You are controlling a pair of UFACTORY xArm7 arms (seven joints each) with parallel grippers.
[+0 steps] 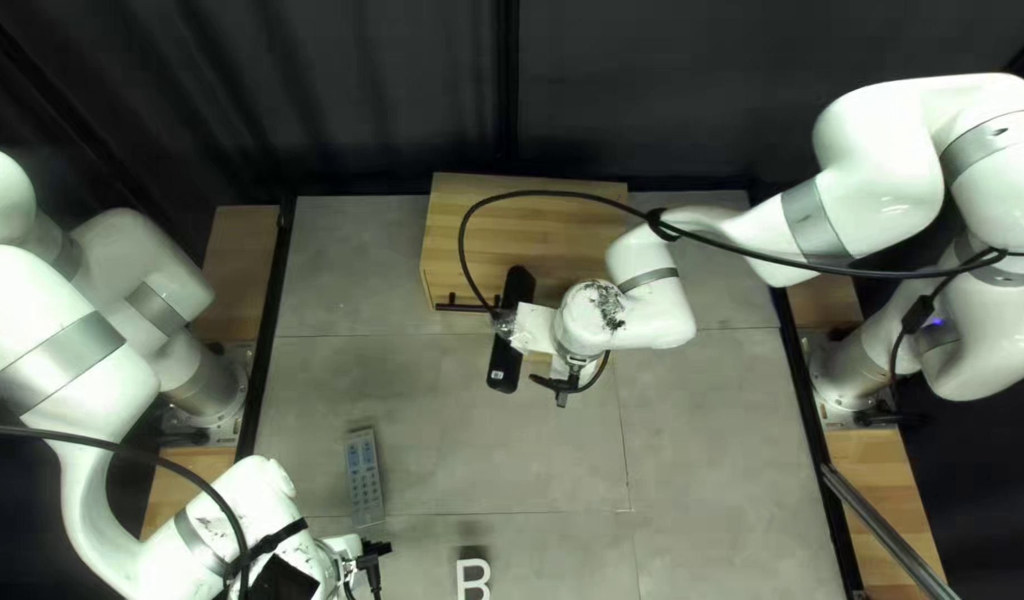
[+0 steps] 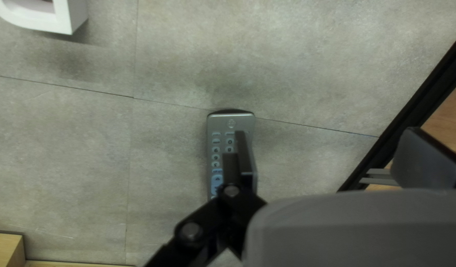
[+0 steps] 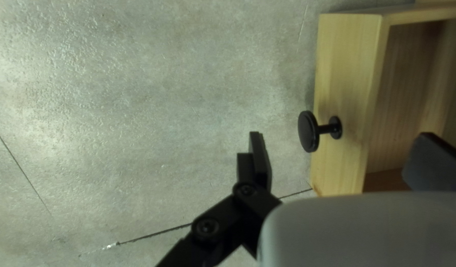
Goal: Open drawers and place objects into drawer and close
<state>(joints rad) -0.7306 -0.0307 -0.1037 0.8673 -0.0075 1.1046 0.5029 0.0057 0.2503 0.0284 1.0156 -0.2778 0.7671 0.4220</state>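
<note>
In the top left view my left gripper [image 1: 362, 556] is beside the near end of a grey remote [image 1: 364, 478]. Seen from the left wrist, my left gripper [image 2: 327, 136] has its fingers wide apart, one of them over the remote [image 2: 215, 148]. A wooden cabinet [image 1: 534, 239] stands at the far edge, partly covered by my right arm. My right gripper [image 1: 562, 383] is in front of it, mostly hidden by its own arm. From the right wrist, my right gripper [image 3: 340, 136] is open at the front of a pulled-out drawer [image 3: 346, 64] with a black knob [image 3: 308, 131]; neither finger visibly touches it.
A white letter B [image 1: 473, 578] lies near the table's front edge; part of it shows as a white block [image 2: 64, 17] in the left wrist view. A dark bar handle [image 1: 462, 305] is on the cabinet's front left. Black cables loop over the cabinet and beside both arms.
</note>
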